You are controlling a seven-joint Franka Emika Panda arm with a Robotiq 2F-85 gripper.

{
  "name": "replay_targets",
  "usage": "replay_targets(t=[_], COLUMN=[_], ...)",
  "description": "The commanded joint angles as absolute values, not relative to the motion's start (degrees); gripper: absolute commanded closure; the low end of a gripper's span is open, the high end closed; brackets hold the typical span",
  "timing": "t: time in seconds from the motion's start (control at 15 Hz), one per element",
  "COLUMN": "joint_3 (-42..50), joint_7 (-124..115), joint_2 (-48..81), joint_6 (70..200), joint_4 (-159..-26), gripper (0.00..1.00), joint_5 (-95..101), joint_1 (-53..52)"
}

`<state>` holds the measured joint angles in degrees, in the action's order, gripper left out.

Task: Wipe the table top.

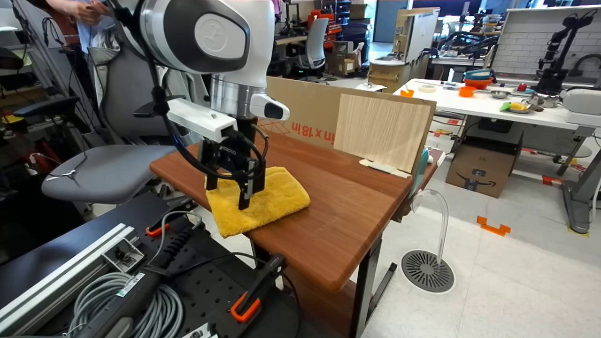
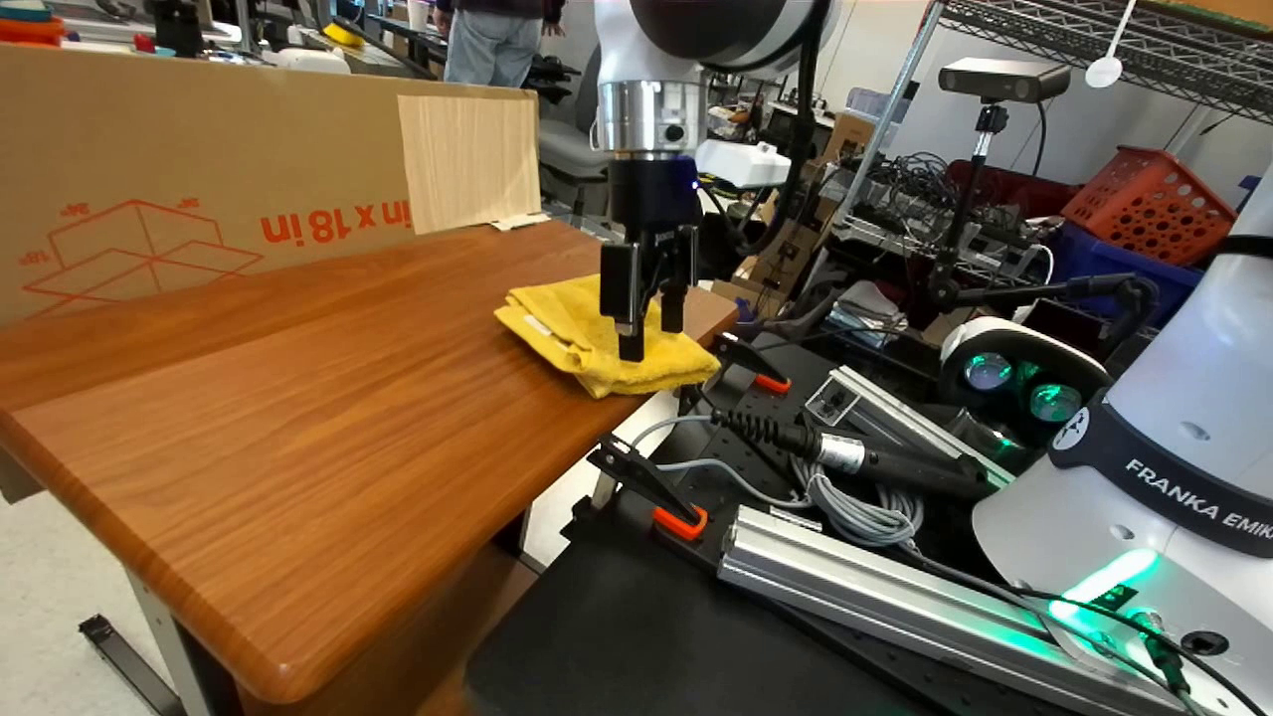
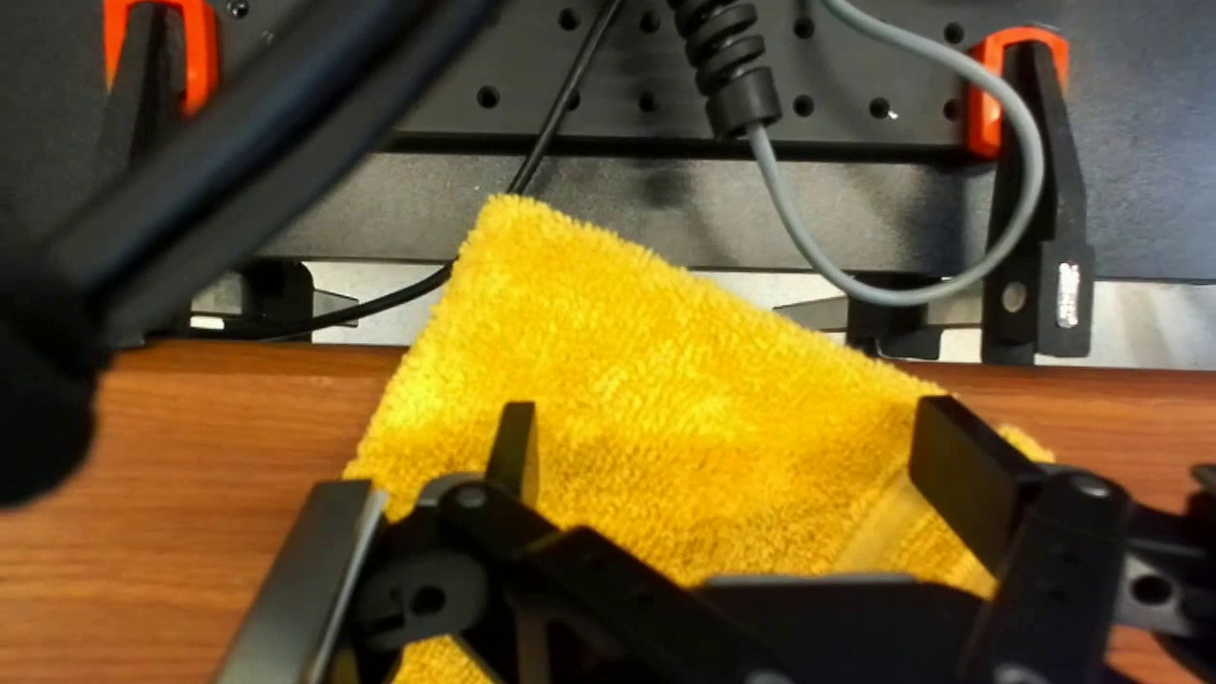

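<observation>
Presumably spread wide to pinch the folded yellow cloth point(image 1: 274, 199) directly below it, the hand point(image 3: 730, 445) grasps nothing; the table point(image 1: 331, 211) to be wiped lies beneath both, the cloth jutting past its edge near the hand.

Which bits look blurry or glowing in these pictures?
In the wrist view, the thick black cables at left are blurred, perhaps too close; the yellow cloth shows crisp pile; in an exterior view, a green glow lights the white robot base.
</observation>
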<state>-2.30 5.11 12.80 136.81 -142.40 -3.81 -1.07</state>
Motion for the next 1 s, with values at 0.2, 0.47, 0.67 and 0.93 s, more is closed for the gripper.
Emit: replay_targets(t=[0.2, 0.47, 0.67, 0.93], joint_3=[-0.66, 0.52, 0.45, -0.40], joint_7=[6.99, 8.09, 8.09, 2.35], joint_2=[13.99, 15.75, 15.85, 19.69], joint_6=[135.82, 135.79, 135.78, 142.84], joint_4=[-139.82, -138.53, -138.34, -138.05], gripper=[0.00, 0.00, 0.00, 0.00], joint_5=[-3.90, -3.91, -3.91, -1.76], joint_1=[1.89, 3.82, 3.72, 0.25])
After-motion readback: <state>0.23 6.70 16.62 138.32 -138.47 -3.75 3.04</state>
